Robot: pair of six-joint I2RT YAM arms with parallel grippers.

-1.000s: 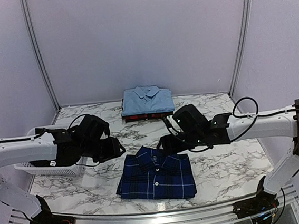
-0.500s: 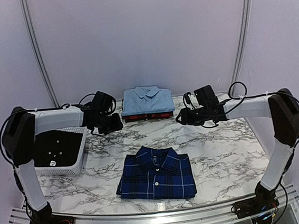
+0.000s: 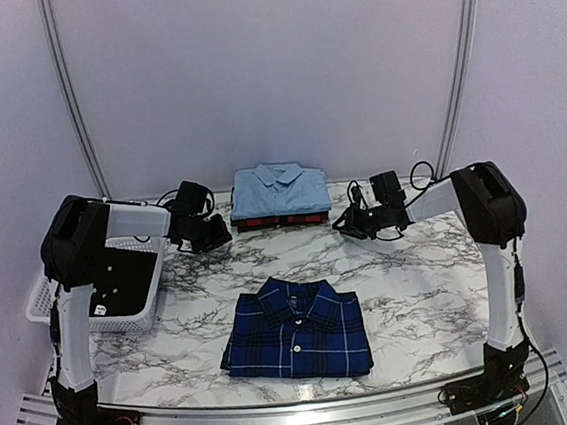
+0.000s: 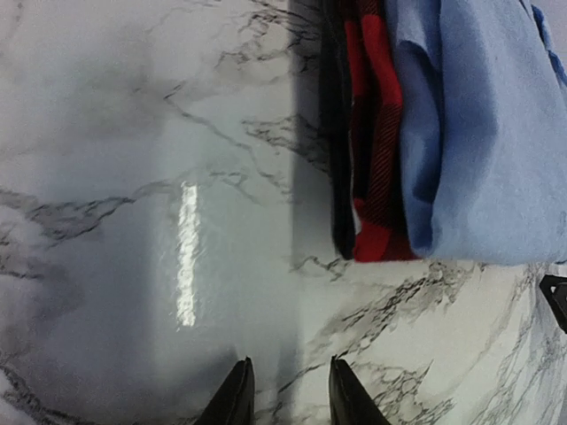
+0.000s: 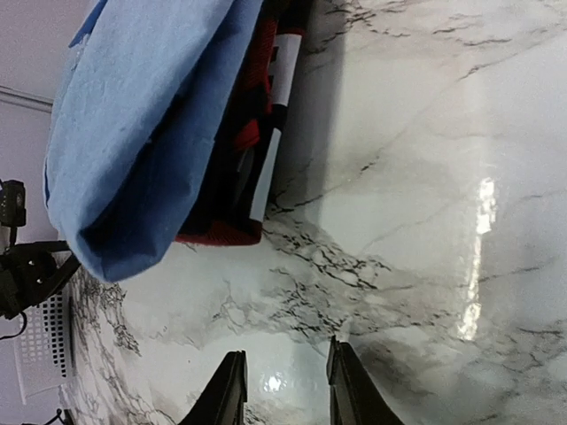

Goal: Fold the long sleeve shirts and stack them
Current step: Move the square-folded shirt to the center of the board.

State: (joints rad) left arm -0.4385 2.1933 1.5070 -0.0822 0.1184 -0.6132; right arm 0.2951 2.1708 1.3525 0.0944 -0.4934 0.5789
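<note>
On the table (image 3: 422, 290) lie three shirts (image 3: 295, 334) (image 3: 279, 189) (image 3: 269, 221); left claw (image 4: 290, 370), right claw (image 5: 285, 356) narrow, empty.

A front shirt (image 3: 297, 330) lies on the worktop (image 3: 423, 300) near its front edge, about midway across. Behind it, at the back edge, two more lie stacked, the upper shirt (image 3: 279, 189) on the lower shirt (image 3: 269, 220). A basket (image 3: 123, 321) stands at the worktop's left side. The left claw (image 3: 224, 236) sits just left of the stack and the right claw (image 3: 340, 224) just right of it, both low over the worktop and apart from the cloth.
</note>
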